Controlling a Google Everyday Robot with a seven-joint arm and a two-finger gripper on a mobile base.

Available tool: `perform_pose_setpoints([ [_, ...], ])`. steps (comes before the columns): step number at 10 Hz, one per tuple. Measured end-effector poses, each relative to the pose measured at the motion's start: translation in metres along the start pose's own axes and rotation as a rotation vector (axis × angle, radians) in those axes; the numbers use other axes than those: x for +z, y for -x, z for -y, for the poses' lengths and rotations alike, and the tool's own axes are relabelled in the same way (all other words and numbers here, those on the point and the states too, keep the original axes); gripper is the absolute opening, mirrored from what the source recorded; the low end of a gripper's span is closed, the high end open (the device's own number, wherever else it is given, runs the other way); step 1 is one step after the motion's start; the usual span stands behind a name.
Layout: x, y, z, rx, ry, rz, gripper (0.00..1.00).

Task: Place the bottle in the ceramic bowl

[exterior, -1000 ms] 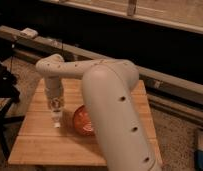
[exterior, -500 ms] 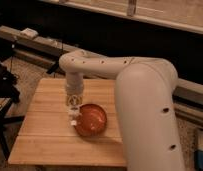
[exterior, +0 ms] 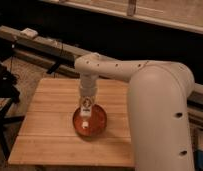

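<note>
The orange-red ceramic bowl (exterior: 90, 121) sits on the wooden table (exterior: 50, 125) near its front middle. My gripper (exterior: 86, 106) hangs straight down over the bowl from the white arm (exterior: 145, 95). The small whitish bottle (exterior: 85, 111) with a dark label mark stands upright at the gripper's lower end, its bottom over the inside of the bowl. I cannot tell whether the bottle touches the bowl.
The white arm reaches in from the right and covers the table's right side. A dark stand (exterior: 5, 95) is at the left of the table. A low ledge with a small white box (exterior: 29, 33) and cables runs behind.
The gripper with the bottle has moved right, from left of the bowl to directly above it. The arm has swung further right in the view.
</note>
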Motion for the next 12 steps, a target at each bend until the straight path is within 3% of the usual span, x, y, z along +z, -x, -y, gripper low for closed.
perform_pose_setpoints([
  [3,0.0144,-0.0025,0.0014,0.003,0.01,-0.013,0.77],
  [4,0.0162,-0.0034,0.0034,0.004,0.011,-0.015,0.8],
  [12,0.0158,-0.0045,0.0039,0.004,0.017,-0.008,0.8],
])
